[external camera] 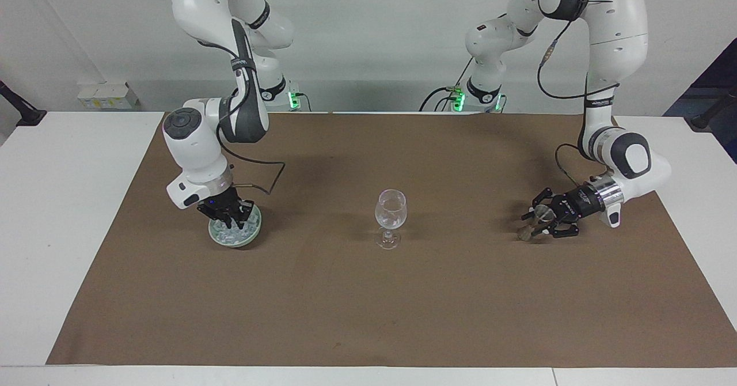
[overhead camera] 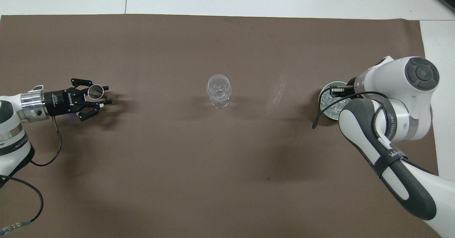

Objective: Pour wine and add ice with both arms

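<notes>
A clear stemmed wine glass (external camera: 391,208) (overhead camera: 218,88) stands at the mat's middle. No wine shows in it. Toward the right arm's end sits a pale green bowl (external camera: 256,229) (overhead camera: 324,88) of ice (external camera: 229,236) (overhead camera: 328,106). My right gripper (external camera: 230,222) points down into it, shut with its tips among the chunks; in the overhead view the arm hides most of it. Toward the left arm's end my left gripper (external camera: 532,224) (overhead camera: 106,95) lies low over the mat, fingers parted on either side of a small metal cup (external camera: 540,213) (overhead camera: 95,91).
A brown mat (external camera: 368,305) covers most of the white table (external camera: 69,213). A black cable (external camera: 270,181) loops from the right wrist over the mat beside the bowl. A white box sits at the table's back edge (external camera: 106,95).
</notes>
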`<action>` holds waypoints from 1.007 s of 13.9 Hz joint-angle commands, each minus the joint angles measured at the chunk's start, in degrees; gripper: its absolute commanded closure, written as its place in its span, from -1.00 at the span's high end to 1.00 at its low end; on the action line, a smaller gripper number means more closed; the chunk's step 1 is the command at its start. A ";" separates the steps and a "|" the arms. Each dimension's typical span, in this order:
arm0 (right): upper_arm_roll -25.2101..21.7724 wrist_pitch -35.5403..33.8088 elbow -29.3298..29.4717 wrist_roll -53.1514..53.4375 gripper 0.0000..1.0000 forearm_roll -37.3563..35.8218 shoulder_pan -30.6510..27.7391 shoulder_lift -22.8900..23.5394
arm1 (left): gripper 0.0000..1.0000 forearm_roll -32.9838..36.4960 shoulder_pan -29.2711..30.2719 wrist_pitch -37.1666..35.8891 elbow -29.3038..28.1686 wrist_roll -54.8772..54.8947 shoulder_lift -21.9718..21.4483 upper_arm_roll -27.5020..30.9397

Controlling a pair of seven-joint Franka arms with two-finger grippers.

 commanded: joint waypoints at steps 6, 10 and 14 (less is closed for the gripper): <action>0.76 -13.18 3.86 2.51 -1.00 0.86 -0.10 -11.07 | 1.00 2.64 0.26 -2.37 1.82 0.80 0.33 0.32; 1.02 -22.13 7.89 4.53 -1.00 1.12 -0.10 -14.42 | 1.00 7.39 1.75 -6.51 4.72 2.02 1.38 0.41; 1.11 -28.39 14.05 4.62 -1.00 1.12 -0.18 -14.07 | 1.00 12.75 3.42 -10.28 8.59 4.47 3.05 0.32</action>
